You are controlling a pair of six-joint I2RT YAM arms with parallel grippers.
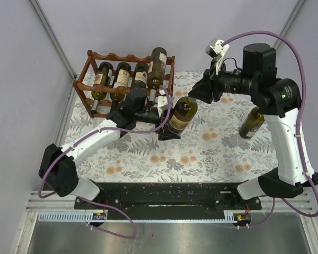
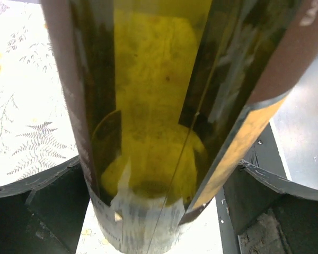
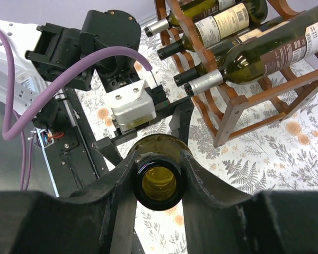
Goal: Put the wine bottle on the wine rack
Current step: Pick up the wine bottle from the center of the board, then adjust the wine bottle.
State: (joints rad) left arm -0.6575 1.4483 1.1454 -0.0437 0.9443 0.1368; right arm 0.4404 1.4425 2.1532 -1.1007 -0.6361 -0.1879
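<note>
Mid-transfer: left gripper (image 1: 168, 127) is open around the wine bottle's body, right gripper (image 3: 158, 174) seemingly pinches the neck; next, lay it flat on the wine rack (image 1: 116, 55).

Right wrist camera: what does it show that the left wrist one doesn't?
Only the right wrist view shows the wine rack with its stored bottles, the left arm, and the open mouth of the wine bottle. Only the left wrist view shows that bottle's green glass body and label edge. Both show the same bottle gripped by the right claw, between the open fingers of the left claw, plus the fern-print tablecloth.
</note>
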